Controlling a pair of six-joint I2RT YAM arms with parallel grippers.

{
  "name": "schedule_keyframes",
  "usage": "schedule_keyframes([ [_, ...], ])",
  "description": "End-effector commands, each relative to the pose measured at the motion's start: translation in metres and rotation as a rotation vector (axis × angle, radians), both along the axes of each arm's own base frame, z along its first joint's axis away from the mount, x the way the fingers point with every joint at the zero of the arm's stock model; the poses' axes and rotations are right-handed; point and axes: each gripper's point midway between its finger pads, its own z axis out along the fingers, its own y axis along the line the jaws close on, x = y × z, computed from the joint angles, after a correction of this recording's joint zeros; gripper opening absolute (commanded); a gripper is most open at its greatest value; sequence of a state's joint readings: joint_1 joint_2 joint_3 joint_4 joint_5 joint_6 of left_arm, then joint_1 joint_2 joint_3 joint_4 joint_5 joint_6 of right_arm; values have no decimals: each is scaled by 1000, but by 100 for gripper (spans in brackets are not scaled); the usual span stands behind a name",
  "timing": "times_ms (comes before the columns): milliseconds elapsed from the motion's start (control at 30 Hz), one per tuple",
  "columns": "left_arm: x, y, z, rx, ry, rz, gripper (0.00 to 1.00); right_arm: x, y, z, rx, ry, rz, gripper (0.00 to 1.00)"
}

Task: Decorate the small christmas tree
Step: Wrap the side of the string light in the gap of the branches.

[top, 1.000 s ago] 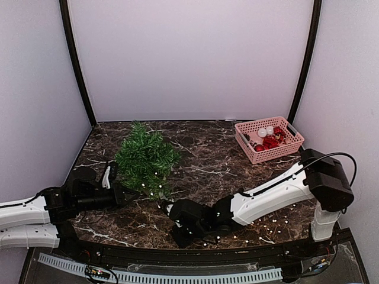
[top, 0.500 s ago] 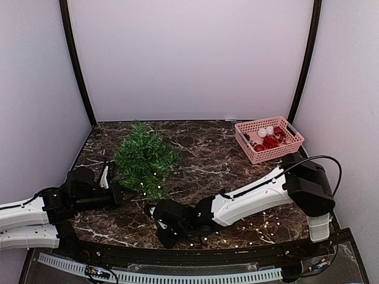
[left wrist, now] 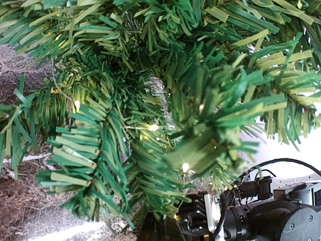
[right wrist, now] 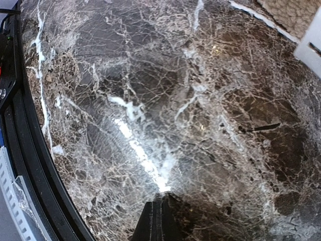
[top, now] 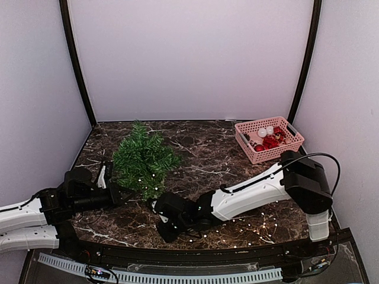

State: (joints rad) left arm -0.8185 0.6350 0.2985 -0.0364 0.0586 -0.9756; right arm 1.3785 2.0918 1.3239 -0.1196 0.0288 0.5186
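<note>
Dark marble table [top: 207, 155] has the small christmas tree [top: 144, 158] at back left. Your left gripper [top: 122, 194] is closed, tip in the low branches. Your right gripper [top: 156, 205] is closed w/ nothing in it, just beside the tree's front.

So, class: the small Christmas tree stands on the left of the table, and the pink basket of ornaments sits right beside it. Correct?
No. The pink basket of ornaments sits at the far right corner, well apart from the small Christmas tree on the left; the top external view shows this.
</note>
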Motion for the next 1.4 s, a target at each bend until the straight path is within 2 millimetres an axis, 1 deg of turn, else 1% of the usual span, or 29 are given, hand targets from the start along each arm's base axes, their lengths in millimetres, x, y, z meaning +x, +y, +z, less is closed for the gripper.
schedule_keyframes([
  [0,1,0,12,-5,-26,0,0,1,-52,-53,-235,33,-33,0],
  [133,0,7,6,0,-21,24,0,-3,-62,-53,-240,41,-29,0],
  [300,-2,13,6,-13,-25,45,0,-17,-77,-47,-237,25,4,0],
  [367,-3,14,5,-11,-26,43,9,-20,-77,-44,-230,12,8,0],
  [400,-4,15,4,-6,-23,42,20,-20,-75,-40,-221,8,7,0],
  [433,-5,15,4,-3,-25,41,26,-20,-73,-37,-209,3,4,0],
  [467,-5,16,4,6,-22,40,37,-19,-70,-34,-197,-1,-2,0],
  [533,-8,17,7,12,-35,22,47,-16,-64,-26,-172,-7,-18,0],
  [600,-12,15,14,6,-47,-3,51,-14,-59,-18,-146,-15,-31,0],
  [733,-21,13,21,-14,-33,-46,52,-13,-53,-5,-109,-26,-34,0],
  [767,-22,13,20,-16,-23,-51,51,-14,-52,-3,-106,-30,-32,0],
  [833,-27,10,15,-33,12,-67,47,-17,-47,3,-89,-38,-22,0],
  [900,-31,4,11,-71,35,-88,45,-20,-43,8,-70,-44,-10,0],
  [1067,-40,-11,13,-125,49,-121,44,-26,-28,24,-8,-65,11,0],
  [1100,-40,-13,16,-134,43,-122,44,-27,-26,27,7,-69,14,0],
  [1200,-40,-20,15,-144,57,-123,47,-28,-19,36,52,-75,20,0],
  [1233,-39,-23,18,-165,48,-125,49,-28,-16,40,69,-77,24,0],
  [1367,-35,-31,18,-195,58,-115,51,-30,-10,49,111,-93,46,0],
])
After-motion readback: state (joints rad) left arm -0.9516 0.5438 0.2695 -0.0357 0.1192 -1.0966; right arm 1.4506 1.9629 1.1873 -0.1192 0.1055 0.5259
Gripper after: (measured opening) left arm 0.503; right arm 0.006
